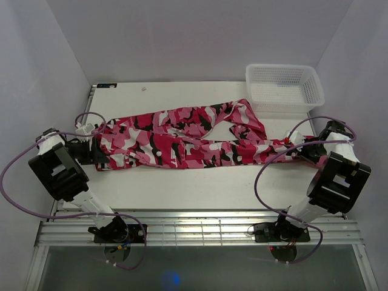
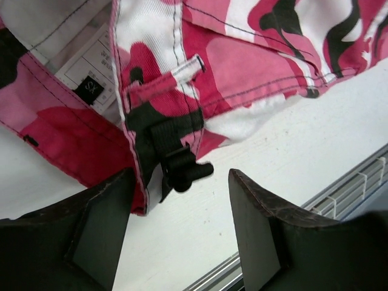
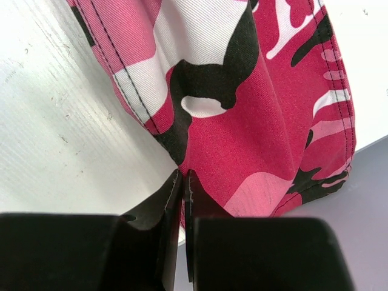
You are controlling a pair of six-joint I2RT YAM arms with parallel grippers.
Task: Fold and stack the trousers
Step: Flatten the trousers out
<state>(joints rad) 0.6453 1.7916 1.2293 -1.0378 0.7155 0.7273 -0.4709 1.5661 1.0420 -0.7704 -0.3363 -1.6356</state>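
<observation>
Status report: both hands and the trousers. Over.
Left hand open beside trousers waistband. Right hand shut on the leg hem. Laid out full length, not yet folded. White basket close by at far right.

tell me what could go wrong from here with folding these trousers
1. The right gripper pinches only the edge of the trousers; that thin hold might slip on a lift.
2. The left gripper is open with a black buckle between its fingers; closing here could catch the buckle, not cloth.
3. The basket sits near the right end; swung cloth could snag it.
</observation>
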